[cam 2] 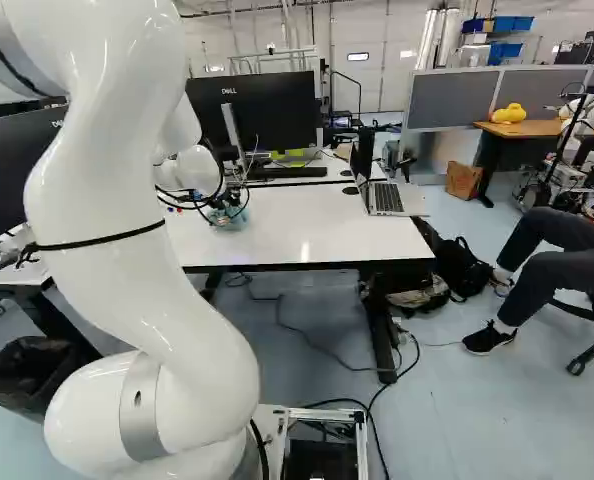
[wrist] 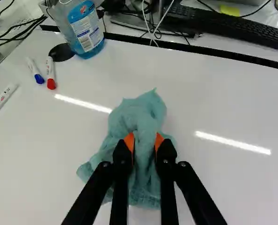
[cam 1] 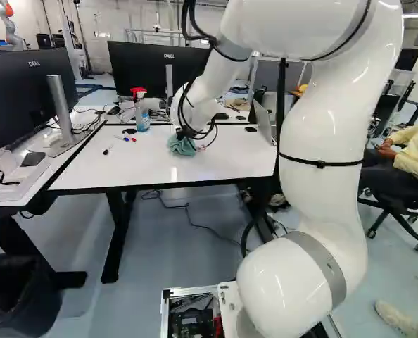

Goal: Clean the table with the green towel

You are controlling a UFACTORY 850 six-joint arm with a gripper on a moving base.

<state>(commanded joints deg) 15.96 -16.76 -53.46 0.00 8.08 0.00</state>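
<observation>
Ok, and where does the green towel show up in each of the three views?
Left base view: the green towel lies just left of the middle, below the arm's far end.
Right base view: left of the middle, beyond the arm, partly behind cables.
Wrist view: clamped between the fingers of the pincer.
Shared landmark: the white tabletop under it.

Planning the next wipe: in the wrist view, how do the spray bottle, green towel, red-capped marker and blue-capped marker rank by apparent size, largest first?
1. Green towel
2. Spray bottle, partly cut off by the view's edge
3. Red-capped marker and blue-capped marker: too alike to rank
</observation>
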